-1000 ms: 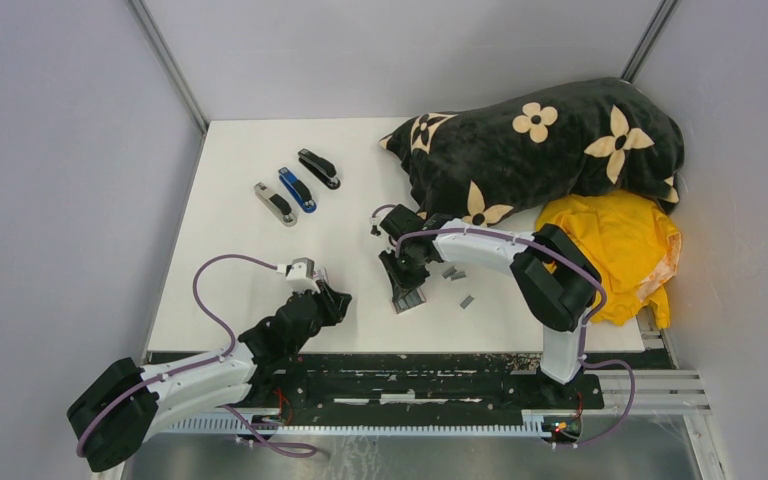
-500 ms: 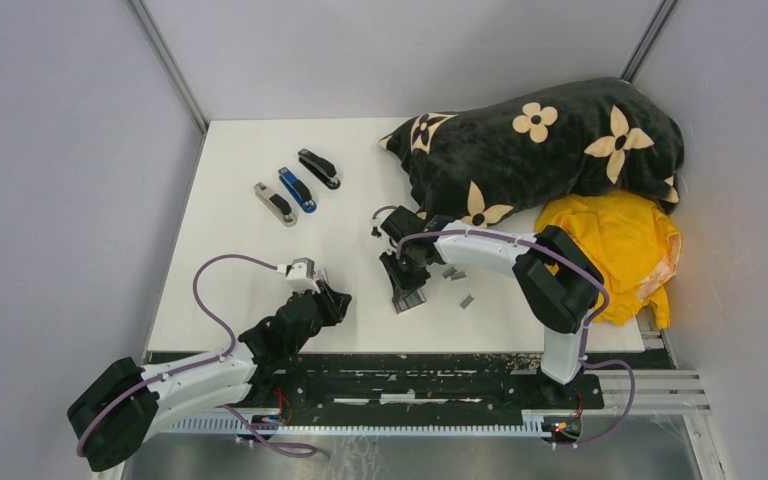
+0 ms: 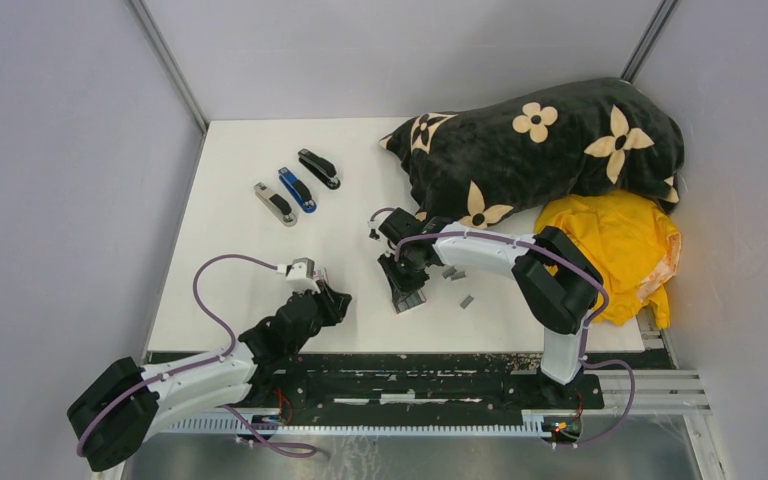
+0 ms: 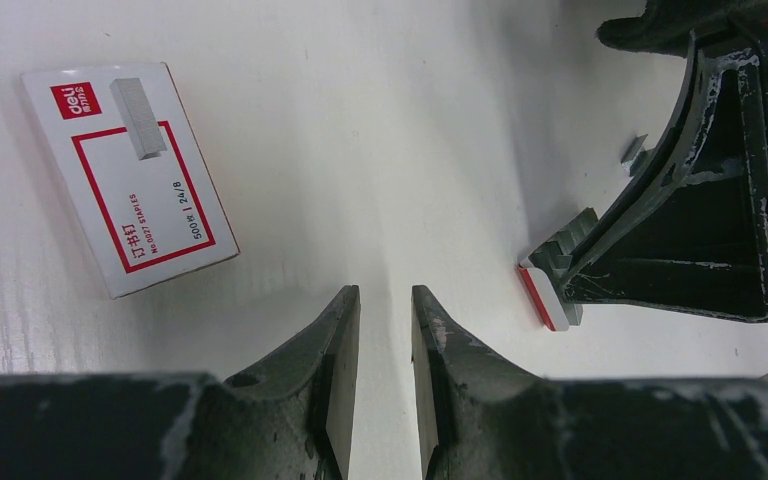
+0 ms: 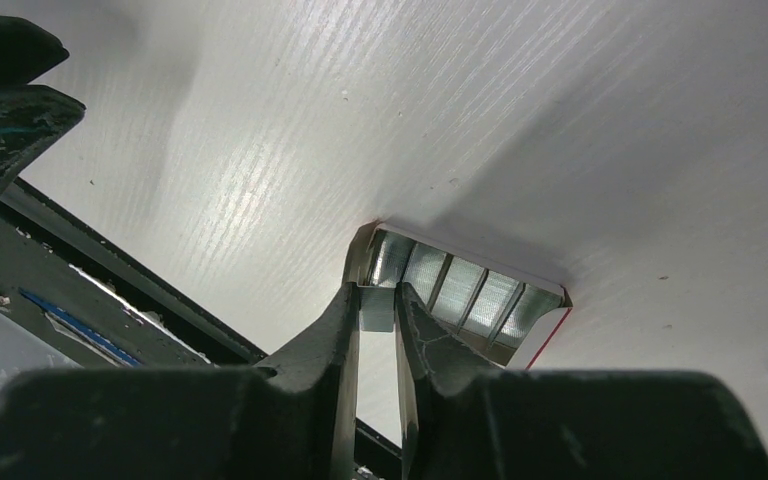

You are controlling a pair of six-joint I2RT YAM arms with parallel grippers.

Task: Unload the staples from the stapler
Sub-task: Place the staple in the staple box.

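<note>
Three staplers lie at the table's back left: a grey one (image 3: 275, 203), a blue one (image 3: 297, 189) and a black one (image 3: 318, 168). Neither gripper is near them. My right gripper (image 5: 378, 298) is shut on a short grey strip of staples (image 5: 378, 310) at the left end of a small open white-and-red box (image 5: 545, 325) that holds several more strips. From above, that gripper (image 3: 405, 288) sits at mid table. My left gripper (image 4: 385, 300) hovers low over bare table, jaws slightly parted with nothing between them.
A closed white-and-red staple box (image 4: 125, 175) lies left of my left gripper. Loose staple strips (image 3: 467, 300) lie right of the open box. A black flowered blanket (image 3: 550, 140) and a yellow cloth (image 3: 615, 250) fill the back right.
My right gripper has edged slightly back and left over the open box. The left arm has stayed where it was.
</note>
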